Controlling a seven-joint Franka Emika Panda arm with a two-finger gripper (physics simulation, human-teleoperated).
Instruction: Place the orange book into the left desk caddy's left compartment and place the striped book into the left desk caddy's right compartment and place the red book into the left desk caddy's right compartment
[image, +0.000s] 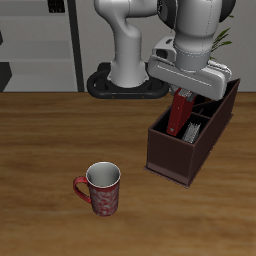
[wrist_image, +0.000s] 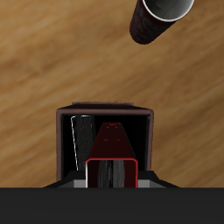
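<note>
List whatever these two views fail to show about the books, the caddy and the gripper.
- Orange book: not made out in either view; the arm covers the left desk caddy's far end in the exterior view.
- Gripper fingers: hidden behind the red book; wrist view shows only the book.
- Striped book: only an edge visible in the wrist view.
- Mug: cut off by the wrist view's edge.

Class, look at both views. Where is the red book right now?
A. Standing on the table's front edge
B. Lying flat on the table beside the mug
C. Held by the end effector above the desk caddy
C: the end effector grips the red book over the left desk caddy, with the book's lower end dipping toward its open top.
</note>
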